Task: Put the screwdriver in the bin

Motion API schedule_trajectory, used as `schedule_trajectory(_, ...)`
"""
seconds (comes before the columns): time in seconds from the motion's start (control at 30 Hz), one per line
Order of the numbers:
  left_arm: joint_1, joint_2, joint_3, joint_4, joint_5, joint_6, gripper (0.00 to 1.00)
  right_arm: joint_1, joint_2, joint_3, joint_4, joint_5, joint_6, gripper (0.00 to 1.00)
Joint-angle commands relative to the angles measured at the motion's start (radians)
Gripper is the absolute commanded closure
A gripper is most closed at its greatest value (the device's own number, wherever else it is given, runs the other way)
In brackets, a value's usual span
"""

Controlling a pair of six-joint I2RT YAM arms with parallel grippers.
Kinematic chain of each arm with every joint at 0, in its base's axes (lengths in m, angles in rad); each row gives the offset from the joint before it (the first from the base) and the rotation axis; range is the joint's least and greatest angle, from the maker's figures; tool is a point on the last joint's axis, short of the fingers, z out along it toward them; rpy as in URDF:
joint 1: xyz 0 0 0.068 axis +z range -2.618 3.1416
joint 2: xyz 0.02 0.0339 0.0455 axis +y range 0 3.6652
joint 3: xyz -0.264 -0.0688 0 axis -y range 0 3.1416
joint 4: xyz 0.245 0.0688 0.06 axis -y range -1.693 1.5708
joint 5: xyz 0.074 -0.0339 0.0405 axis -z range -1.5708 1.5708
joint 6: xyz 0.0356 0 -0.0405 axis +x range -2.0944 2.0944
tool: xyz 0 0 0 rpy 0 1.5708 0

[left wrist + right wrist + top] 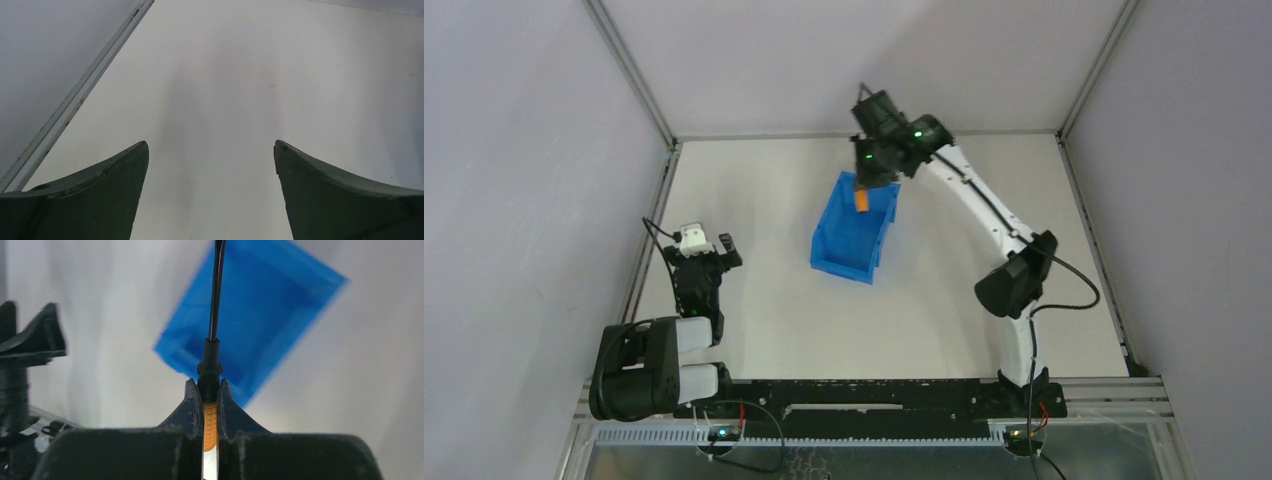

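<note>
The blue bin (852, 238) stands open-topped mid-table, its scooped end toward the near side. My right gripper (871, 183) hangs above the bin's far end, shut on the screwdriver (862, 200), whose orange handle shows just below the jaws. In the right wrist view the gripper (205, 385) clamps the orange handle (210, 425), and the black shaft (216, 295) points out over the blurred blue bin (260, 310). My left gripper (706, 244) rests open and empty at the left side; in its wrist view (211, 146) only bare table lies between the spread fingers.
A metal frame rail (652, 225) edges the table on the left, also seen in the left wrist view (75, 100). Grey walls close in the back and sides. The right arm's elbow (1016, 278) stands right of the bin.
</note>
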Motion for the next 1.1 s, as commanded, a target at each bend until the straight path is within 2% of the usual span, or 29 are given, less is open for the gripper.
schedule_trajectory(0.0,-0.003,-0.017,0.049,0.04,-0.003,0.009,0.0,0.09,0.066,0.133,0.055,0.067,0.062,1.0)
schedule_trajectory(0.27,-0.003,-0.017,0.048,0.04,-0.003,0.01,0.0,0.16,0.082,-0.136,0.263,0.162,0.121,1.0)
schedule_trajectory(0.63,-0.002,-0.017,0.048,0.04,-0.003,0.009,0.0,0.168,0.303,-0.195,0.278,0.227,0.144,0.99)
schedule_trajectory(0.77,-0.003,-0.017,0.048,0.04,-0.003,0.009,0.0,0.162,0.318,-0.254,0.34,0.227,0.153,0.93)
schedule_trajectory(0.9,-0.004,-0.017,0.048,0.04,-0.004,0.01,0.0,0.162,0.342,-0.266,0.344,0.202,0.154,0.78)
schedule_trajectory(1.0,-0.002,-0.018,0.048,0.04,-0.003,0.009,0.0,0.162,0.334,-0.27,0.338,0.21,0.16,0.64)
schedule_trajectory(1.07,-0.003,-0.017,0.048,0.04,-0.004,0.01,0.0,0.163,0.314,-0.267,0.332,0.229,0.158,0.62)
